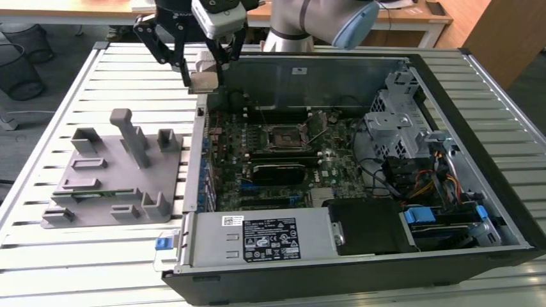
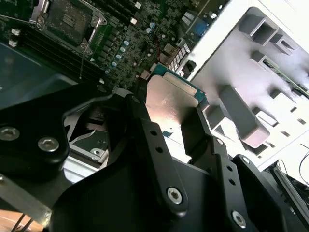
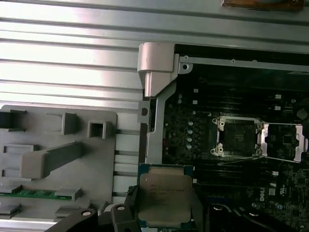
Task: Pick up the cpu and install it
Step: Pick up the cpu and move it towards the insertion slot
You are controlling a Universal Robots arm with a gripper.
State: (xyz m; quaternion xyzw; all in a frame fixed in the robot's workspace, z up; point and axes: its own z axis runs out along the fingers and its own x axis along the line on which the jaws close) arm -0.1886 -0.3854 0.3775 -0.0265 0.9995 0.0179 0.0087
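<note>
The cpu (image 1: 203,82), a small square chip with a pale metal top and green edge, is held in the air by my gripper (image 1: 203,78), which is shut on it from two sides. It hangs over the open computer case's wall on the exterior view's left, near the back corner. Both wrist views show the cpu (image 2: 170,101) (image 3: 164,193) between the black fingers (image 2: 145,125). The open socket (image 1: 286,137) (image 3: 236,137) on the motherboard (image 1: 256,173) lies lower and toward the exterior view's right of the chip, with its load plate (image 3: 285,141) flipped open.
A grey plastic holder (image 1: 111,173) with upright posts stands on the slatted table (image 1: 77,256) beside the case. The case (image 1: 341,275) holds a power supply (image 1: 265,240), a drive cage (image 1: 397,109) and cables (image 1: 426,185).
</note>
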